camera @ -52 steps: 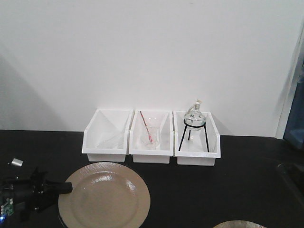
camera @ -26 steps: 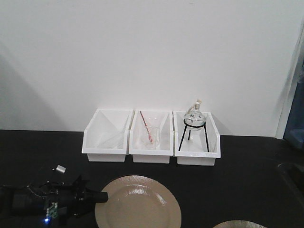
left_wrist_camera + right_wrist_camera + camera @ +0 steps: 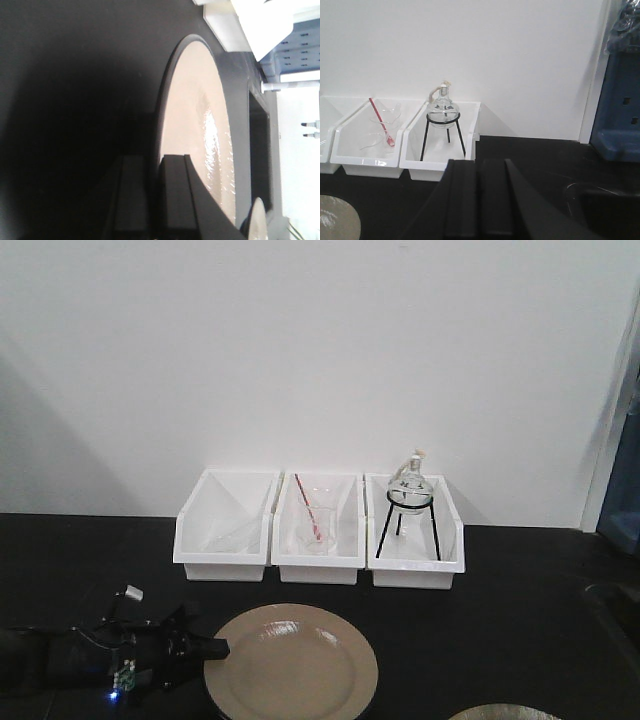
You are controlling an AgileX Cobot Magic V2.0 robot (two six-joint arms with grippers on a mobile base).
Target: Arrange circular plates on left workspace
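Fingers (image 3: 172, 195) of the left gripper (image 3: 212, 649) pinch the left rim of a circular plate (image 3: 295, 665), left of centre over the black countertop (image 3: 520, 610), near three white bins (image 3: 318, 540). A second plate (image 3: 498, 712) peeks in near right. The right gripper (image 3: 479, 200) is closed, empty.

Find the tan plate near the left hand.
Front view: the tan plate is low in frame over the black countertop, just in front of the middle white bin, with the left hand gripping its left rim.
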